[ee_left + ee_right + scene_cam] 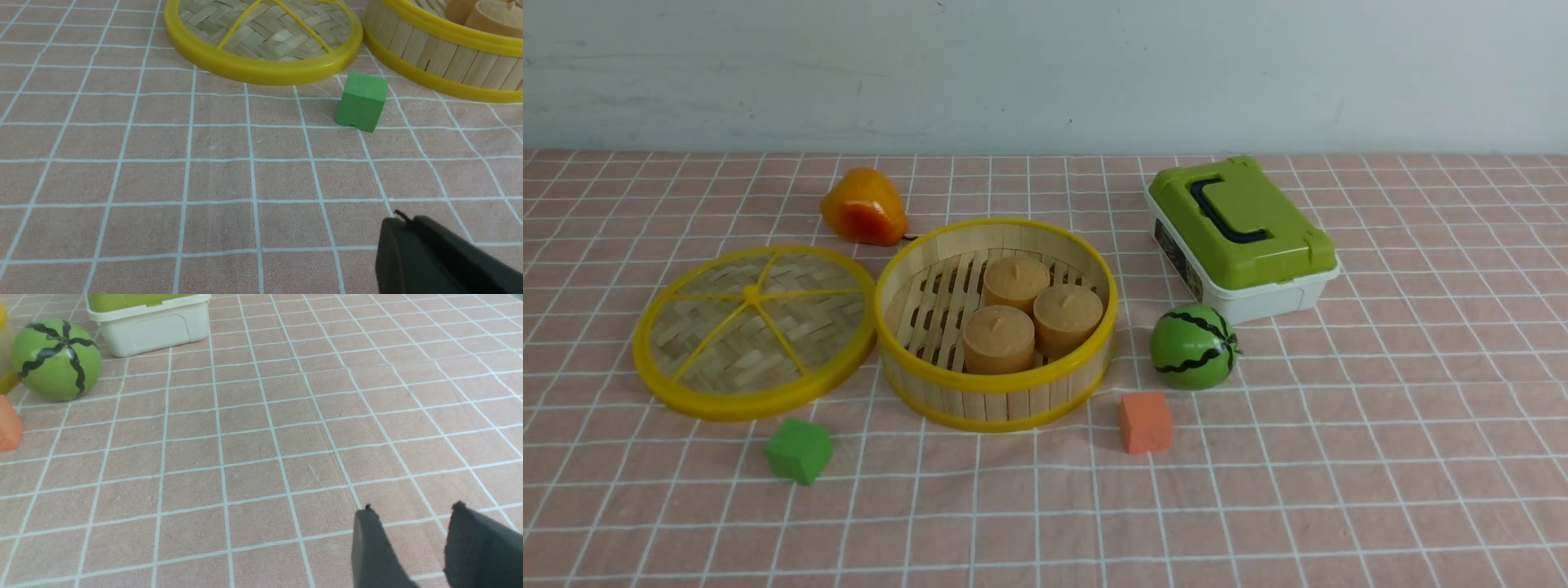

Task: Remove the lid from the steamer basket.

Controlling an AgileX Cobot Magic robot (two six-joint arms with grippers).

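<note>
The lid, woven tan bamboo with a yellow rim and spokes, lies flat on the cloth, touching the left side of the steamer basket. The basket is uncovered and holds three tan cakes. Neither arm shows in the front view. In the left wrist view my left gripper is shut and empty above the cloth, nearer than the lid and the basket. In the right wrist view my right gripper is open and empty over bare cloth, far right of the basket.
A green cube sits in front of the lid, an orange cube in front of the basket's right. A toy watermelon, a white box with green top and an orange pear-like fruit stand around.
</note>
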